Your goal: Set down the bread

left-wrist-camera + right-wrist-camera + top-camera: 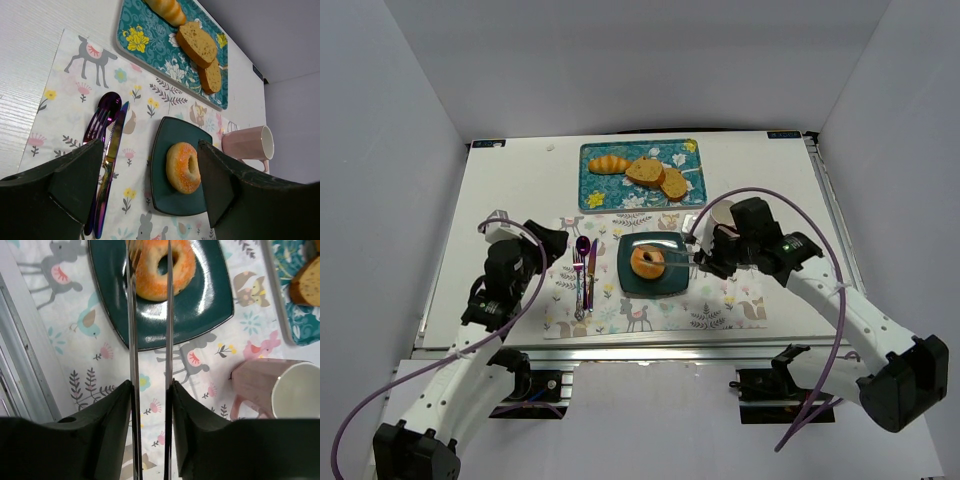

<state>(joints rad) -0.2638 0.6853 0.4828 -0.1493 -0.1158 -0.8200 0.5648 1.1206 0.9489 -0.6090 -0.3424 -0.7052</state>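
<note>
The bread (647, 262), a golden-brown ring, lies on the dark square plate (660, 290) on the placemat. It also shows in the left wrist view (183, 167) and the right wrist view (162, 270). My right gripper (705, 258) (149, 385) is shut on metal tongs (131, 315), whose two thin blades reach over the bread on the plate (200, 305). I cannot tell whether the blades touch it. My left gripper (552, 243) (150, 145) is open and empty, left of the plate (165, 197), above the cutlery.
A teal floral tray (595, 190) at the back holds a croissant (610, 164) and bread slices (658, 176). A pink mug (280, 390) stands right of the plate, by my right gripper. A purple spoon, fork and knife (585, 272) lie left of the plate.
</note>
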